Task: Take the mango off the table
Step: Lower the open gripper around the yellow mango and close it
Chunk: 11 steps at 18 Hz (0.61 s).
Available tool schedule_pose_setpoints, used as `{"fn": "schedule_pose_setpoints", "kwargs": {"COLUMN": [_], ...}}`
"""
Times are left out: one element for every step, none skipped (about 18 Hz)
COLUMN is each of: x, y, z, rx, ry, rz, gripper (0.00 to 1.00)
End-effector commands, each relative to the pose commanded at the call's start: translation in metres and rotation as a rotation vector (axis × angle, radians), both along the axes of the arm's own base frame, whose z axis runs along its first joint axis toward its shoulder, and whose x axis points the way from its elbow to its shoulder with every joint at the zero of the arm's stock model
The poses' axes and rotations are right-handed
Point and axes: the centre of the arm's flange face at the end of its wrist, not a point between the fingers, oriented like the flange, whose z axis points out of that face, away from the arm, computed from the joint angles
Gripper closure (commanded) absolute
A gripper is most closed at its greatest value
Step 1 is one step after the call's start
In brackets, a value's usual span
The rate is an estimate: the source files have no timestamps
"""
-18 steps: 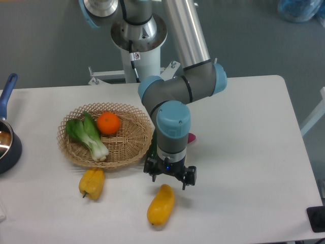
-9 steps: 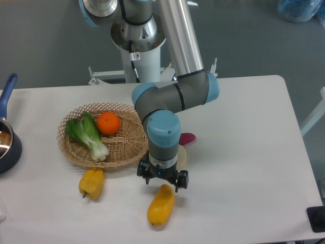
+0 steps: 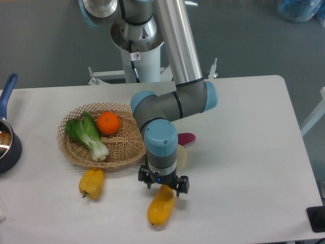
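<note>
The mango (image 3: 160,207) is a smooth yellow-orange oblong lying near the front edge of the white table (image 3: 244,152), its tapered end pointing up toward the arm. My gripper (image 3: 163,187) hangs directly over that upper end, pointing down, with its two dark fingers spread to either side of the fruit's tip. The jaws stand open and nothing is held between them. The wrist hides the very top of the mango.
A wicker basket (image 3: 127,147) at centre left holds an orange (image 3: 108,123) and a bok choy (image 3: 89,134). A yellow bell pepper (image 3: 92,183) lies in front of it. A purple-pink item (image 3: 186,138) and a pale round thing (image 3: 181,155) sit behind the wrist. A dark pot (image 3: 6,140) is at the left edge.
The arm has swung left and toward the front edge, bringing the gripper down from beside the mango's upper right to directly over its top end. The mango has not moved.
</note>
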Motion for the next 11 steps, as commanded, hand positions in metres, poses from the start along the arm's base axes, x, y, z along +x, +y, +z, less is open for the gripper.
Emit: {"fn": "schedule_pose_setpoints", "kwargs": {"x": [-0.002,-0.003,0.000,0.000,-0.002,-0.002,-0.003,-0.002,-0.002,-0.001,-0.002], "y": [0.002,0.005,0.008,0.009,0.010,0.013,0.015,0.016,0.016,0.016,0.016], "z": [-0.002,-0.002,-0.006,-0.006,-0.011,-0.009,-0.006,-0.005,-0.004,-0.004,-0.004], "rx": [0.000,0.001,-0.006,-0.018,-0.046,-0.054,-0.051,-0.046,-0.045,-0.043,-0.043], "ry": [0.000,0.003,0.004,0.019,0.042,0.060,0.065,0.063,0.064,0.062,0.062], "rz": [0.000,-0.001,-0.008,-0.011,-0.009,-0.014,-0.013,-0.015,-0.015,-0.016,-0.014], "gripper": [0.00,0.00,0.00,0.00,0.00,0.06,0.27,0.43,0.57,0.68,0.76]}}
